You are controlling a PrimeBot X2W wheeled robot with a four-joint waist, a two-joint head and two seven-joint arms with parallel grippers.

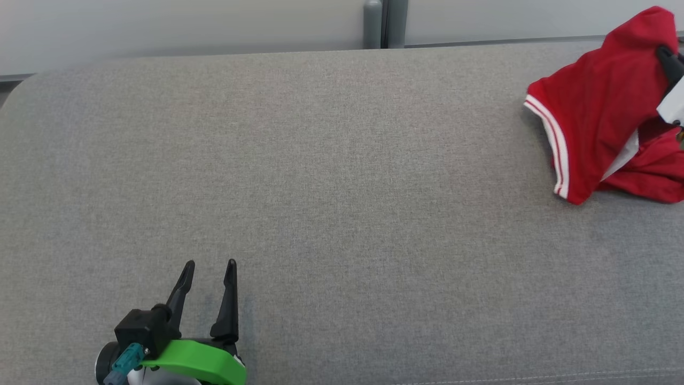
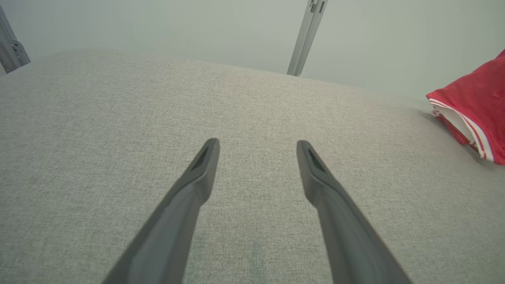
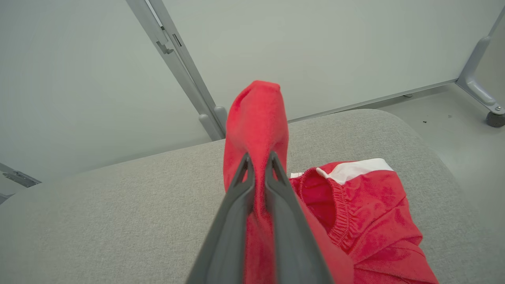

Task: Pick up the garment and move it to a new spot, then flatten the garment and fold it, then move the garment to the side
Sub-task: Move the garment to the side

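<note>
The garment [image 1: 598, 107] is a red piece with white trim, bunched at the far right of the grey cushioned surface [image 1: 331, 176]. My right gripper [image 3: 259, 157] is shut on a raised fold of the garment [image 3: 256, 118], lifting it into a peak while the rest [image 3: 371, 213] lies on the surface. In the head view one dark finger [image 1: 670, 61] of the right gripper pokes into the cloth at the right edge. My left gripper [image 1: 209, 266] stands open at the lower left, nothing between its fingers [image 2: 205, 165]. The garment's hem [image 2: 473, 114] lies far to its right.
A pale wall panel with a grey upright post [image 1: 380, 24] runs behind the surface. The surface's rounded far-left corner [image 1: 21, 88] and its right end [image 3: 426, 146] drop off to a grey floor [image 3: 465, 130] with a frame foot [image 3: 495, 118].
</note>
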